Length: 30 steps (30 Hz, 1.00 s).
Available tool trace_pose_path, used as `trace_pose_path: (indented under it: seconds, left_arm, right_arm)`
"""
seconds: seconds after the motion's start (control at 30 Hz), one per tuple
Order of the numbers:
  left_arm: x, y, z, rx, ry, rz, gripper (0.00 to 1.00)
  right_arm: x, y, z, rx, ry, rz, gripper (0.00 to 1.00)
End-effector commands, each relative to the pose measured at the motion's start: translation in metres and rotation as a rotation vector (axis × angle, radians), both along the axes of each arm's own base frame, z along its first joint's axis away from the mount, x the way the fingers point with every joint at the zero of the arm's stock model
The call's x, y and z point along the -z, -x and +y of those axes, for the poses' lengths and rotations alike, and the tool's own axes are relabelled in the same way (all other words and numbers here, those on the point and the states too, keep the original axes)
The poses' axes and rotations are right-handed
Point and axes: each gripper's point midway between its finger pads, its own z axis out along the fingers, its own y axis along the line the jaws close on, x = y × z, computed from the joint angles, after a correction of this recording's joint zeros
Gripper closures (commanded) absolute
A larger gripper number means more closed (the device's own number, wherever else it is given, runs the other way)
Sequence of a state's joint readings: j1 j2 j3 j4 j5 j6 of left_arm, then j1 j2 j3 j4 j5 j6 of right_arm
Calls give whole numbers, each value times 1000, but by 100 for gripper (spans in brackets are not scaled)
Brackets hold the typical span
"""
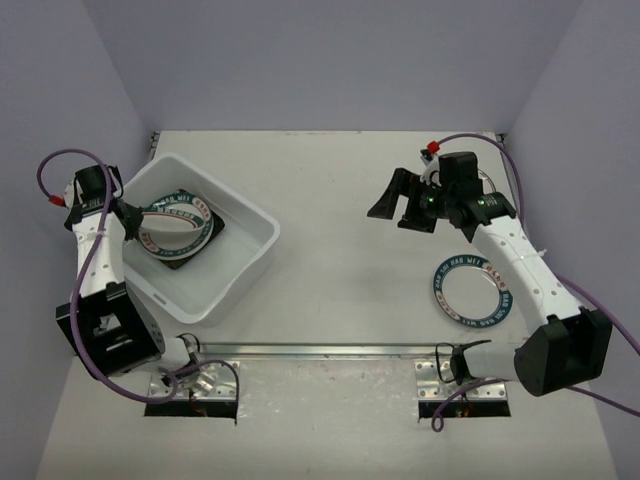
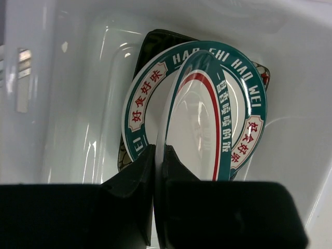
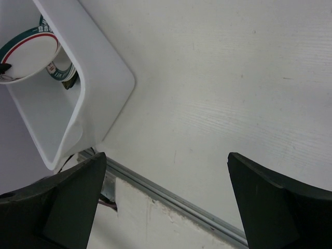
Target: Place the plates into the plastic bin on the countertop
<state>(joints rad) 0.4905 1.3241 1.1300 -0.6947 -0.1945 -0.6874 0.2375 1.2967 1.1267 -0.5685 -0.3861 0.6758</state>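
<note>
Left gripper (image 2: 155,161) clamps the rim of a round white teal-rimmed plate (image 2: 194,124), tilted inside the white translucent plastic bin (image 2: 62,104) over a second round plate (image 2: 145,98) on a black square plate (image 2: 161,39). Right gripper (image 1: 392,215) is wide open and empty above the off-white countertop (image 1: 340,200); a third round plate (image 1: 473,291) lies beside its arm.

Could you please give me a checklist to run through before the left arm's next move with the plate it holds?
1. Left gripper shut on the rim of the held round plate: ok.
2. The held round plate is inside the walls of the plastic bin: ok.
3. The held round plate lies flat: not ok. It stands tilted over the lower round plate and the black square plate.
4. Right gripper open and empty: ok.
5. All plates binned: not ok. A loose round plate lies on the countertop beside the right arm.
6. The held round plate touches the plate beneath: cannot tell.
</note>
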Motion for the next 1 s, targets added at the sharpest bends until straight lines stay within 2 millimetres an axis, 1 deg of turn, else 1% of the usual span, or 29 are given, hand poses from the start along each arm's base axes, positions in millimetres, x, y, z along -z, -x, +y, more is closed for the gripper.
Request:
trace_pose_path:
  seconds: [0.0,0.03,0.07,0.1,0.13,0.17,0.2,0.27,0.37,0.5,0.6,0.7,0.73,0.77,0.83,0.87,0.9,0.93,0.97]
  left_arm:
    - [-19,-41,8,42,-2,-161,95]
    - [-19,-45,7,56,4,-159,89]
    - [-22,-45,5,62,12,-159,87]
    - [-18,-42,4,62,27,-129,51]
    - [-14,-38,2,58,34,-110,34]
    - [-13,-35,0,66,42,-99,13]
    - [-12,-35,-3,84,50,-95,0]
    - [-8,-33,-6,108,58,-71,0]
    - [6,-23,-7,125,68,17,0]
    - [21,-17,-13,170,88,64,0]
    - [37,-14,-16,195,111,115,0]
    - [35,-14,-21,220,134,110,0]
    - [25,-19,-27,250,134,76,0]
    - [8,-27,-37,299,123,28,0]
    - [-30,-43,-63,408,97,-70,0]
    - [-52,-53,-92,495,71,-109,0]
    - [-59,-57,-117,565,68,-118,0]
    - [-73,-62,-157,669,57,-141,0]
    - [-90,-61,-199,775,42,-171,0]
  right_arm:
    - [-8,0,-5,-14,17,-53,1]
    - [-8,1,-5,-18,18,-54,1]
    - [-8,2,-4,-21,15,-51,1]
    - [-7,3,-3,-33,10,-45,1]
    - [-6,3,-2,-40,4,-38,1]
    - [-4,4,-1,-44,3,-28,1]
    - [-2,4,-1,-44,6,-19,1]
    - [0,3,-1,-50,8,-11,1]
    - [0,1,-1,-58,12,-6,1]
    - [4,-6,-1,-53,27,7,1]
    - [6,-11,-1,-45,27,32,1]
    - [6,-18,-5,-17,50,43,1]
    - [8,-21,-10,8,70,46,1]
    - [14,-27,-21,68,123,52,1]
    - [25,-39,-52,215,257,59,1]
    - [32,-45,-71,286,342,53,1]
    - [35,-49,-76,298,374,47,1]
    - [42,-56,-92,318,467,30,1]
    - [50,-64,-112,342,583,11,1]
